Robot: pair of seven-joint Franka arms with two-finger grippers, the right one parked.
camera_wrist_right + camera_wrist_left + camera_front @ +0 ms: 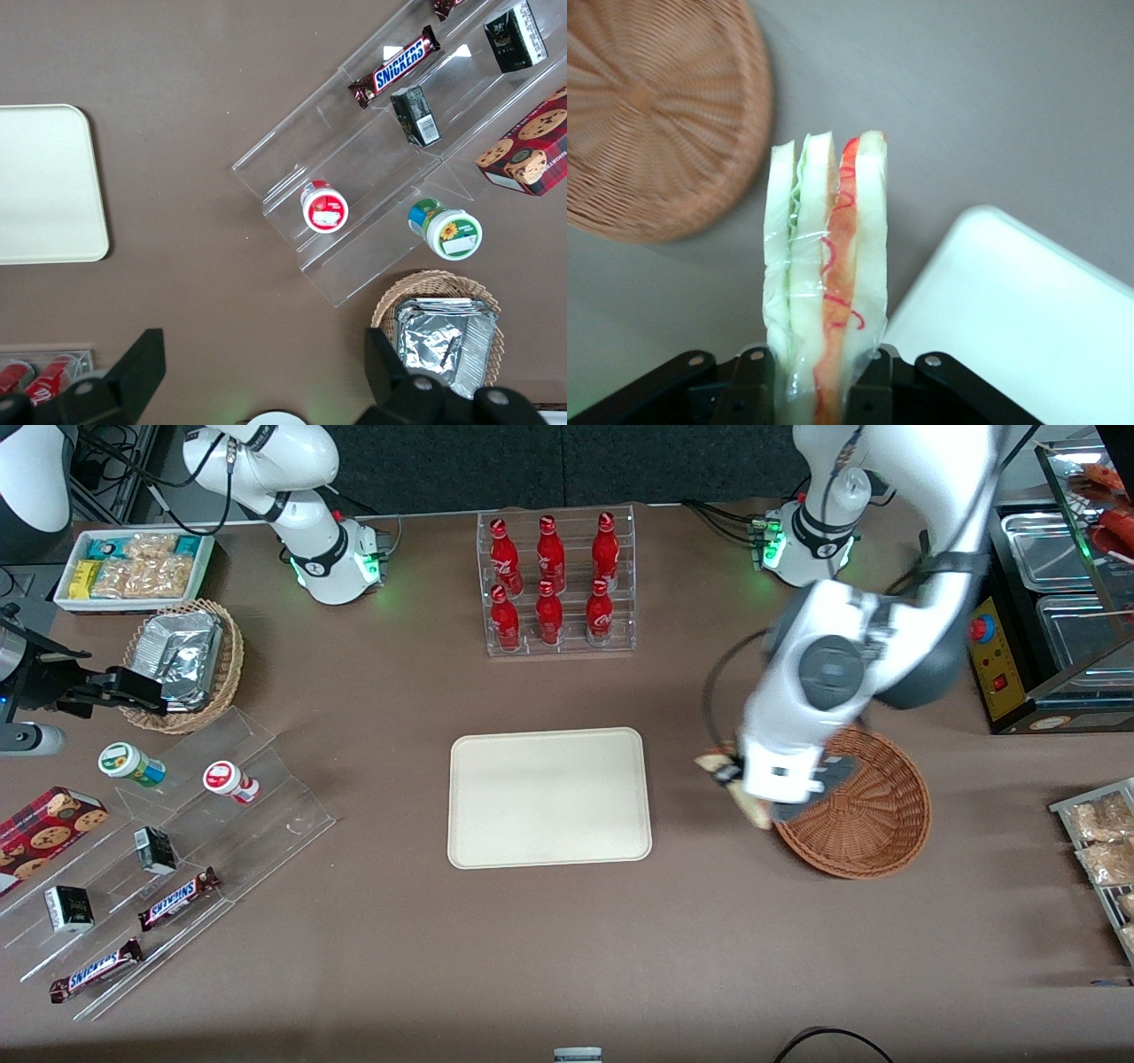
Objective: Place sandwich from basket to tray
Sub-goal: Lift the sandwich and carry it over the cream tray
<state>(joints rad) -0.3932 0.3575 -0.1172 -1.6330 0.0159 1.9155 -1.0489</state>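
My left gripper is shut on the sandwich, a plastic-wrapped wedge of pale bread with red and green filling. The black fingers press its sides. In the front view the sandwich hangs above the table just outside the rim of the reddish-brown wicker basket, between the basket and the cream tray. The wrist view shows the basket and a corner of the tray below the sandwich. The basket looks empty.
A clear rack of red bottles stands farther from the front camera than the tray. Toward the parked arm's end lie a tan basket of foil packets, a white snack tray and a clear stepped stand with candy bars. A metal counter unit stands at the working arm's end.
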